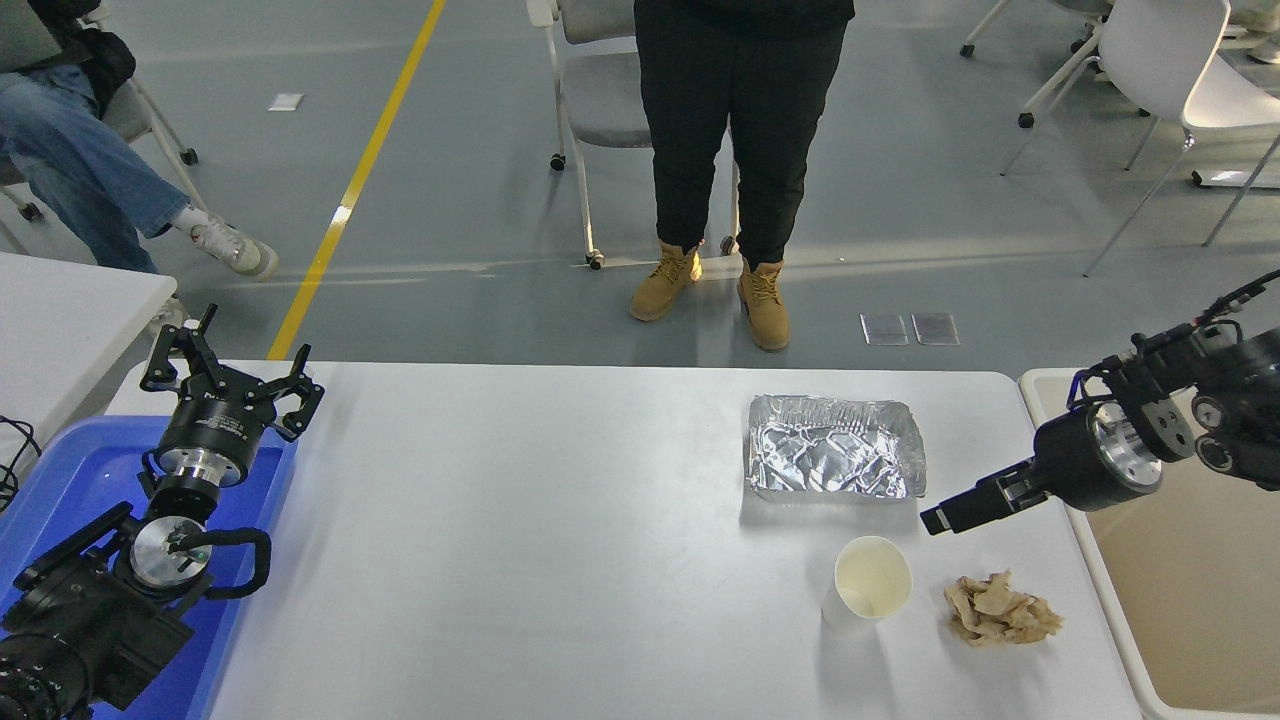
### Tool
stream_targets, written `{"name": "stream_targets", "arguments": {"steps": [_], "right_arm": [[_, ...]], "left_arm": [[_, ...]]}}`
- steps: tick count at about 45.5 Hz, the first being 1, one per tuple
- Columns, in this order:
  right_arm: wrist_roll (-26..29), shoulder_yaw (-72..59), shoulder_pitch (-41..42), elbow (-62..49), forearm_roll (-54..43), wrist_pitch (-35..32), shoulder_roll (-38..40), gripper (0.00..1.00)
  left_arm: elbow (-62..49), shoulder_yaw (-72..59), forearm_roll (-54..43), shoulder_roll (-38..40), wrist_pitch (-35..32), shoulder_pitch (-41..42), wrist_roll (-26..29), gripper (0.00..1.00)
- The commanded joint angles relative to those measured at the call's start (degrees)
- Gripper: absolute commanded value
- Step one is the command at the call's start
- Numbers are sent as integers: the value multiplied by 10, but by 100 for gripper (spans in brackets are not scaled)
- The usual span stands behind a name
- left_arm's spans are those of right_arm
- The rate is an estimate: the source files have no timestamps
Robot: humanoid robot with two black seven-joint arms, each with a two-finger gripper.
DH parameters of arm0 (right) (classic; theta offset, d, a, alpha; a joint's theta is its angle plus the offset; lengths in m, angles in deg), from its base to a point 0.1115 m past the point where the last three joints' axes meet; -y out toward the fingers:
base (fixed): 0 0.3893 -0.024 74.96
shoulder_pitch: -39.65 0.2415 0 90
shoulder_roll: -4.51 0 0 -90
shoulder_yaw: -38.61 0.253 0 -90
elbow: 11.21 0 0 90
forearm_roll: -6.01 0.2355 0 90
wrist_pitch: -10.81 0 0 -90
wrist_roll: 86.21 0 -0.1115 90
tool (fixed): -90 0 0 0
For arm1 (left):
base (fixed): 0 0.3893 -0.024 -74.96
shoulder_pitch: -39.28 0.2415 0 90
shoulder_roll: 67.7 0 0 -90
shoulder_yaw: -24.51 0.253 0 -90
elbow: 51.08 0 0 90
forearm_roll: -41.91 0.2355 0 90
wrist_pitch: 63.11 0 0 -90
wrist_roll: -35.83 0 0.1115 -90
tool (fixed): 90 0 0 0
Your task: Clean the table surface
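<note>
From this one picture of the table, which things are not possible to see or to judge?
- Right hand, head view: seen end-on, so open or shut is unclear.
- Beige bin: cut off by the right and bottom edges; the right arm covers part of its inside.
- Blue tray: the parked left arm covers much of it.
- Paper cup: any thin residue inside is too small to tell.
- Standing person: cut off by the top edge.

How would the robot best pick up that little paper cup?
Probably by the rim of the paper cup, from above: it stands upright with its mouth open, so one finger can go inside and one outside. The right gripper is nearest.
</note>
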Motion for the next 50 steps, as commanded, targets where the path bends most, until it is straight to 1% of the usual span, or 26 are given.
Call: {"name": "stream_targets", "arguments": {"steps": [1, 8, 32, 36, 41, 50], "right_arm": [[0, 61, -76, -25, 0, 50, -32, 98], [0, 76, -107, -59, 0, 63, -62, 98], [-3, 77, -152, -74, -1, 64, -62, 97], [-3, 76, -164, -92, -2, 79, -63, 94], [-3, 70, -175, -114, -1, 100, -64, 93], [-3, 69, -184, -119, -1, 104, -64, 93]], "left_arm": [[1, 0, 0, 0, 0, 0, 0, 100], [0, 0, 0, 0, 0, 0, 0, 100], [1, 0, 0, 0, 0, 0, 0, 100], [1, 0, 0, 0, 0, 0, 0, 100], [0, 0, 0, 0, 0, 0, 0, 100], [0, 0, 0, 0, 0, 0, 0, 100]]}}
